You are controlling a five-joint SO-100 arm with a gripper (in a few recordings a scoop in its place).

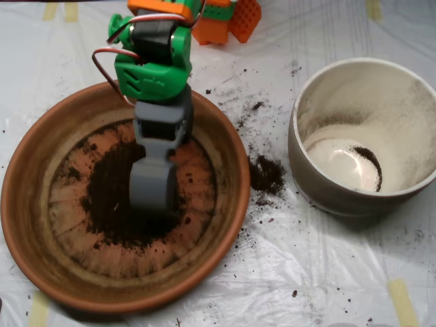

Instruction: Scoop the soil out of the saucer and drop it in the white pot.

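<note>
My scoop is down in the saucer, tip sitting in the soil – grey shells are open, though no gap visible from above; can't see if anything's inside. Soil is a dark patch on the saucer floor, mostly around and left of the scoop, w/ orange ridges showing round it. Green wrist block w/ red + white wires hangs over the saucer's upper rim. White pot sits right of the saucer, apart from it – dusty inside, small dark streak of soil at its bottom. Spilled clump on the plastic sheet btwn saucer and pot, finer specks scattered above it. Orange arm base is above the saucer at frame top
</note>
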